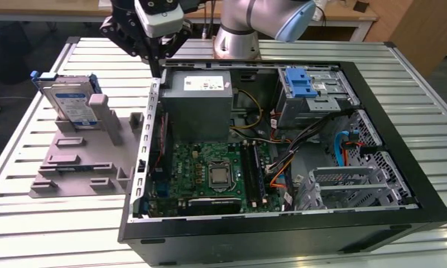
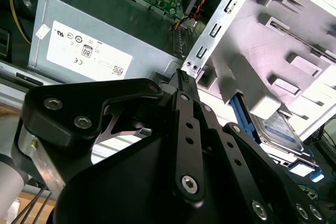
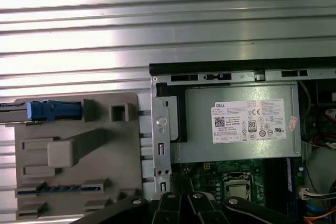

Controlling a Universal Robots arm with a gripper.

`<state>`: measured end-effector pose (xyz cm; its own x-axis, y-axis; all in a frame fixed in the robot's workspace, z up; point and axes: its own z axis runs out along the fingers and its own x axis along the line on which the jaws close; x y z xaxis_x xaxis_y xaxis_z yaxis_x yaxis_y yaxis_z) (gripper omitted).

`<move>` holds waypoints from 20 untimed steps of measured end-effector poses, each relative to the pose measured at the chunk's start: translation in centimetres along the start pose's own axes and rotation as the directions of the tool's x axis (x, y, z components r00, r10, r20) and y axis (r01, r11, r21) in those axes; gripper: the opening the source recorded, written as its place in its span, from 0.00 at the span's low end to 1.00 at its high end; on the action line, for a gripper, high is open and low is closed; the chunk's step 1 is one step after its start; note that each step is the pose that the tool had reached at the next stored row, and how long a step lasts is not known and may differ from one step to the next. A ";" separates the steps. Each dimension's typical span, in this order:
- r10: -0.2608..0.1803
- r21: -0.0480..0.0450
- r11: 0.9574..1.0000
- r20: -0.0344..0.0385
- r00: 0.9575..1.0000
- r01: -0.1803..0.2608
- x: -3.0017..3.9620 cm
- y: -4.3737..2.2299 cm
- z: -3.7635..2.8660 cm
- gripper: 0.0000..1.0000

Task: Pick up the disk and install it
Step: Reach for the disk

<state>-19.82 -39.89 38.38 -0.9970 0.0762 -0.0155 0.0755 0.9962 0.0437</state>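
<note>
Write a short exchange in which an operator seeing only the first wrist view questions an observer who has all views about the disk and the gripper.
Operator: What is the blue strip on the grey fixture?
Observer: The disk; the exterior view shows it standing on edge in the fixture, label visible.
Operator: Is the gripper holding anything?
Observer: No; in the exterior view it hangs empty over the case wall, apart from the disk.

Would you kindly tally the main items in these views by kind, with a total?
Disk: 1
Grey holder: 1
Open computer case: 1
Power supply box: 1
Gripper: 1
Total: 5
</note>
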 end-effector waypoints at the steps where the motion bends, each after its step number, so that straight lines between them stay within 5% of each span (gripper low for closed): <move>1: 0.000 0.000 1.000 0.000 1.000 0.000 0.04 0.00 0.01 0.11; 20: 0.000 0.000 1.000 -0.001 1.000 0.000 0.67 -0.06 0.11 0.11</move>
<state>-20.49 -39.89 38.26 -0.9970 0.0763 -0.0142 0.0757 0.9962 0.0435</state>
